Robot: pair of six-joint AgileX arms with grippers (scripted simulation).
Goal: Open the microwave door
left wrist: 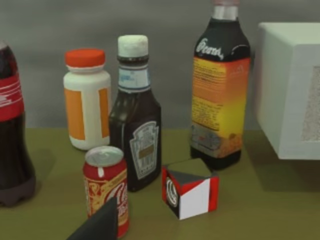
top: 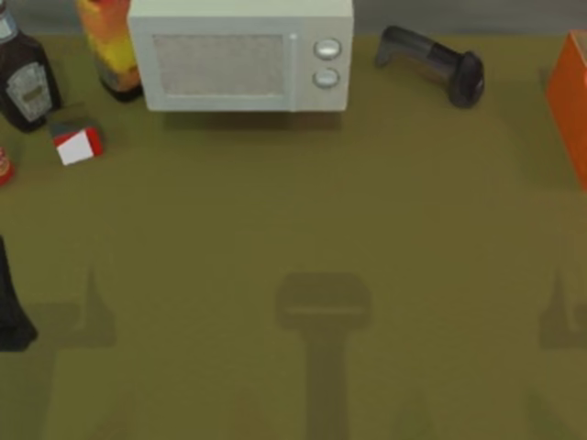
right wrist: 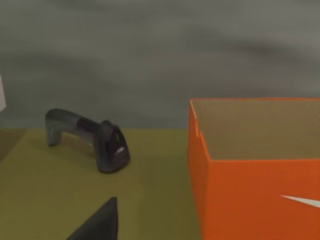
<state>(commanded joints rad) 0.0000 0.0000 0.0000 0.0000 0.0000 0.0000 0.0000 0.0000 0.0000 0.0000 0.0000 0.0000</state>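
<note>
The white microwave [top: 240, 18] stands at the back middle of the table, with two round knobs [top: 327, 62] on its right side. The microwave door [top: 220, 66], with its grey speckled mesh window, lies flush with the front. One corner of the microwave [left wrist: 287, 90] also shows in the left wrist view. My left gripper [top: 11, 316] hangs at the table's left edge, far from the oven, with one dark finger [left wrist: 102, 225] in view and nothing held. My right gripper is outside the top view; one finger [right wrist: 105, 222] shows in its wrist view, holding nothing.
Left of the microwave stand an orange-labelled bottle [top: 108, 46], a dark sauce bottle [top: 26, 82], a red-and-white cube [top: 78, 144] and a red can [top: 4, 167]. A dark barcode scanner [top: 431, 62] lies to its right. An open orange box [top: 569, 101] sits at the right edge.
</note>
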